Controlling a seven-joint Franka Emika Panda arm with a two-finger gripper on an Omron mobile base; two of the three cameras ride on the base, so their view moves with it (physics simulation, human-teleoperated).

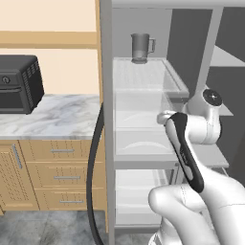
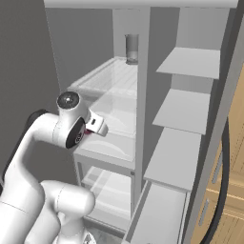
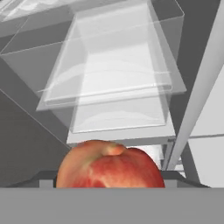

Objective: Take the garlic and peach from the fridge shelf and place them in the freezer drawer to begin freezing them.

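The peach (image 3: 109, 165) sits low and close in the hand view, round and red-orange with a yellower patch at its left, its stem dimple turned up and slightly right; being near-spherical, it shows no clear long axis; a sliver of red shows in the right base view just under the wrist (image 2: 87, 132); the gripper (image 3: 109, 177) is clenched about the fruit, whose flanks hide the fingertips; beyond the peach lie the clear stacked bins (image 3: 113, 74) of the open fridge, seen from above and tilted; the hand hangs in front of those bins, out from the fridge interior; higher up, the fridge shelf (image 1: 143, 76) with its fine ribbed lines carries a grey pitcher (image 1: 140, 48) at its back; left of the fridge, a marble counter (image 1: 57, 115) bears a black toaster oven (image 1: 19, 83) above wooden drawers (image 1: 62, 174).
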